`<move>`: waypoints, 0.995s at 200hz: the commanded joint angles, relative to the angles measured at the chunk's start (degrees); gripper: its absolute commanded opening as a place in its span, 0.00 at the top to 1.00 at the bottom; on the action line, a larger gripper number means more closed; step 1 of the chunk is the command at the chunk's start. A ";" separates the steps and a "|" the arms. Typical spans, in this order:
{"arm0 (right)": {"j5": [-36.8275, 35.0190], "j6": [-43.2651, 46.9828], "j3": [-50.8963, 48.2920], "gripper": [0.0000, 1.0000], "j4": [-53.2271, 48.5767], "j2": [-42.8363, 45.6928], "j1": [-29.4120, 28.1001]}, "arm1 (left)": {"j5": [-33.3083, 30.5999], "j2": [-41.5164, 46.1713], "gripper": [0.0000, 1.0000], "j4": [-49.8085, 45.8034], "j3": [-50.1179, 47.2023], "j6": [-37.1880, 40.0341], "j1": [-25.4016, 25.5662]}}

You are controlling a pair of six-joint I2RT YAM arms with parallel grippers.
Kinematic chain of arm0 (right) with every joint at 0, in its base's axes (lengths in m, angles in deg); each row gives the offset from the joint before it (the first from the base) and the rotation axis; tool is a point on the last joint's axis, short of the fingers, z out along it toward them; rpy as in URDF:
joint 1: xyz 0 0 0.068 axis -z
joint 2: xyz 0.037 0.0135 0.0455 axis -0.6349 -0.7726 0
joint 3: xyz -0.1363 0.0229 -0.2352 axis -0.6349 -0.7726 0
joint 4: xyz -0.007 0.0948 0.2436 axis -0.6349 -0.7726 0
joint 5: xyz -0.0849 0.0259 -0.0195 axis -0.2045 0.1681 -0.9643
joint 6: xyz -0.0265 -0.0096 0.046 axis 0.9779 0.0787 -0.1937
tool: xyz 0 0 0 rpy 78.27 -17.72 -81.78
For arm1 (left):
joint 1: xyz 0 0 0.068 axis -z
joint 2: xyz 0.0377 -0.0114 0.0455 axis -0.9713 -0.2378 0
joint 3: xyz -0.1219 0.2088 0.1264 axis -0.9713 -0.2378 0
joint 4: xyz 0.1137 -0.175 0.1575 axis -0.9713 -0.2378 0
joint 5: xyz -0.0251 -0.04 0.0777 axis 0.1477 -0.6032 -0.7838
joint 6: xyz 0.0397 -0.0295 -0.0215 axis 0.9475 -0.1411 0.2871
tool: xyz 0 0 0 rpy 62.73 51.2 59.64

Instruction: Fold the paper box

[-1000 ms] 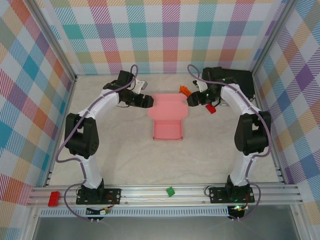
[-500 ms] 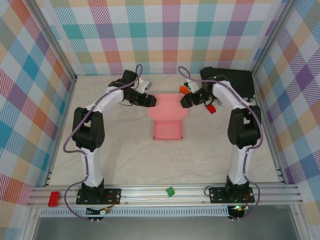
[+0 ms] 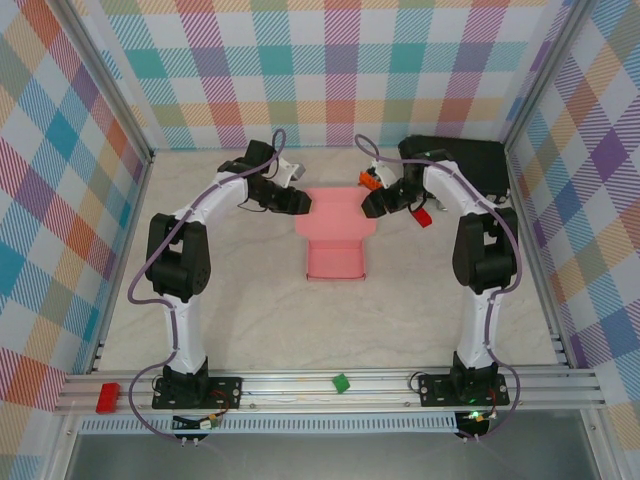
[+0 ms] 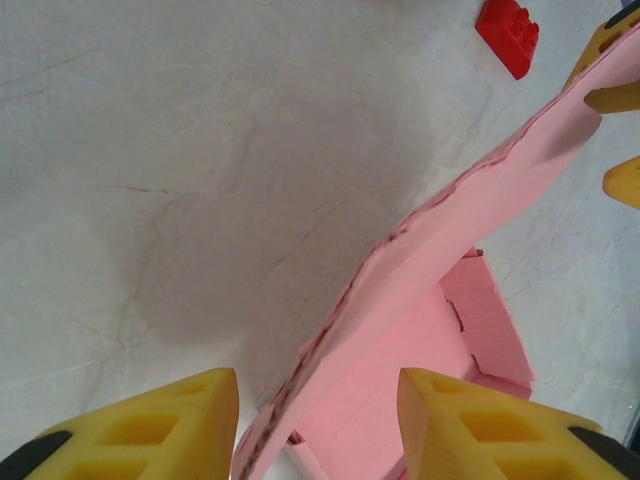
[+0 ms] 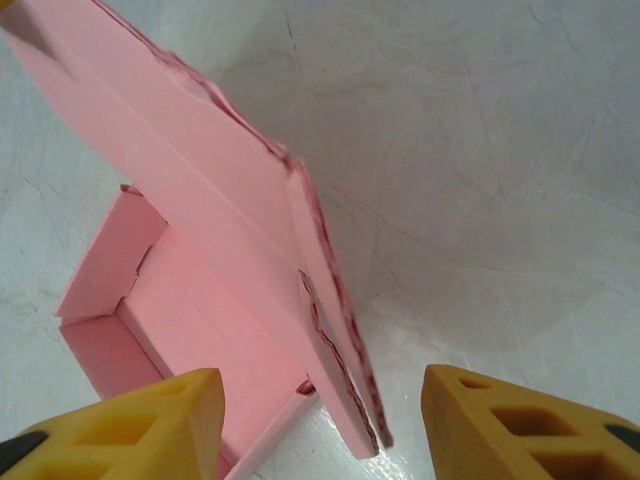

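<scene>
- A pale, marble-patterned worktop (image 3: 250, 310) is sitting inside walls of pastel check cloth, with two white arms reaching in from the near edge.
- The paper box (image 3: 335, 258), a pink thin-card piece, is lying toward the far edge of the worktop, about midway between its left and right edges.
- Its nearer part is forming a shallow open tray with low walls standing up. Its wider, farther part is a lid panel with side flaps. In the wrist views this panel is tilting up off the worktop and casting a shadow beneath.
- The left gripper (image 3: 302, 204) is sitting at the left end of the raised panel. In the left wrist view its yellow fingers (image 4: 165, 425) are standing apart, with the panel's edge passing between them. The jaws are open around the card.
- The right gripper (image 3: 368, 205) is sitting at the right end of the panel. In the right wrist view its yellow fingers (image 5: 525, 425) are also standing well apart. They are straddling the panel's ragged corner, with clear space on the right side.
- A small red brick (image 3: 422, 217) is lying just right of the right gripper. A small orange piece (image 3: 367, 180) is lying just beyond that gripper, toward the far edge.
- A black hard case (image 3: 470, 160) is resting in the far right corner of the worktop.
- A metal rail (image 3: 280, 385) is running along the near edge. A green block (image 3: 341, 382) is sitting on it near the middle, and a red block (image 3: 107, 397) at its left end.
</scene>
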 commanded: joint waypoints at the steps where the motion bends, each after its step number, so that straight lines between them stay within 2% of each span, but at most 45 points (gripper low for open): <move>1: 1.60 1.80 1.62 0.46 -1.90 -0.75 -0.48 | 0.34 -0.65 0.54 -3.03 1.98 1.99 -0.07; 89: -0.53 1.36 2.02 0.62 -1.98 -0.37 -0.74 | -0.21 -0.43 0.58 -4.83 1.84 3.06 -0.03; 199: -4.69 1.10 2.69 0.72 -2.09 0.76 -1.79 | -2.04 0.38 0.76 -7.03 3.21 3.76 0.10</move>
